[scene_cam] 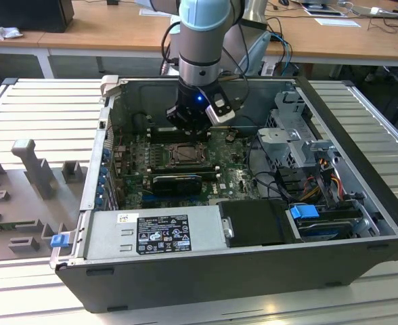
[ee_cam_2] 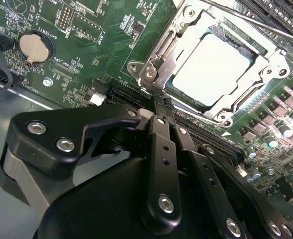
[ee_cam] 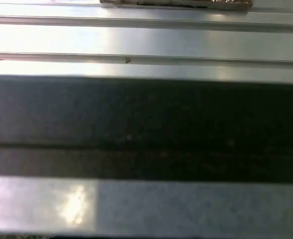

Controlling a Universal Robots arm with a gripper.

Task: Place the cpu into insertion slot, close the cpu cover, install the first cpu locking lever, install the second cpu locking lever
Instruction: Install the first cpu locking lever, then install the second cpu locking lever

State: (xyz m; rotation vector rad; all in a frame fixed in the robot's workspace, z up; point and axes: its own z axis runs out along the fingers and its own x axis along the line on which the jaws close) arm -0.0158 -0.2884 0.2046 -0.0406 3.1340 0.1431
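your pincer [ee_cam_2: 159,102] sits low inside the open computer case [scene_cam: 361,183], its two black fingers [ee_cam_2: 161,149] pressed together with no gap between them and nothing in their grip. in the second wrist view the tips meet right at the corner of the cpu cover [ee_cam_2: 161,64], touching or just above its edge; you cannot tell which.

room is tight. in the exterior view the arm [scene_cam: 202,40] stands over the far part of the green board [scene_cam: 236,177], with the case's far wall just behind it, the grey power supply box [scene_cam: 151,233] along the near side, and the drive cage [scene_cam: 290,139] with its loose cables [scene_cam: 321,183] to the exterior view's right. the case rests on a ribbed metal bench [scene_cam: 43,108].

the cpu [ee_cam_2: 211,67] lies flat in the insertion slot [scene_cam: 185,155], its pale silver face showing through the cover's square window. the cover is dull silver, lying down over the chip. a thin metal lever [ee_cam_2: 266,27] runs along the far side of the frame. a round coin battery [ee_cam_2: 36,47] sits well apart on the board.
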